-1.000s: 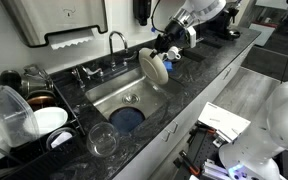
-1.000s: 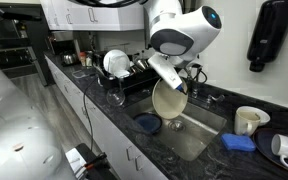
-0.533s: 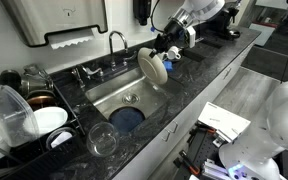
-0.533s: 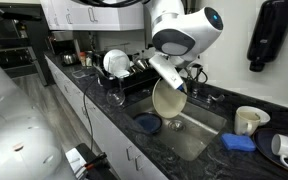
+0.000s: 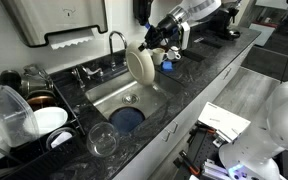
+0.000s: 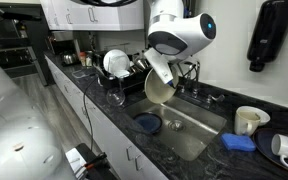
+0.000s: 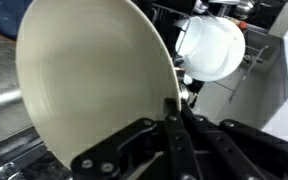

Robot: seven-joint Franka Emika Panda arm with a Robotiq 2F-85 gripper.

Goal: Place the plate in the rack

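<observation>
My gripper (image 5: 152,50) is shut on the rim of the cream plate (image 5: 138,65) and holds it upright in the air above the steel sink (image 5: 149,92). The plate also shows in an exterior view (image 6: 158,88), below the gripper (image 6: 164,68). In the wrist view the plate (image 7: 89,80) fills the left half, its edge pinched between the fingers (image 7: 175,105). The black wire rack (image 5: 29,105) stands at the sink's far end and holds a white dish (image 5: 50,120) and other dishes. It also shows in an exterior view (image 6: 119,75) and behind the plate in the wrist view (image 7: 259,45).
A dark blue round dish (image 5: 127,116) lies in the sink. A clear glass (image 5: 102,140) stands on the dark counter near the rack. The faucet (image 5: 114,42) rises behind the sink. A cream mug (image 6: 248,119) and blue sponge (image 6: 239,143) sit beyond the sink.
The gripper has lifted the plate and carried it along the sink toward the rack. The plate now hangs higher and closer to the faucet.
</observation>
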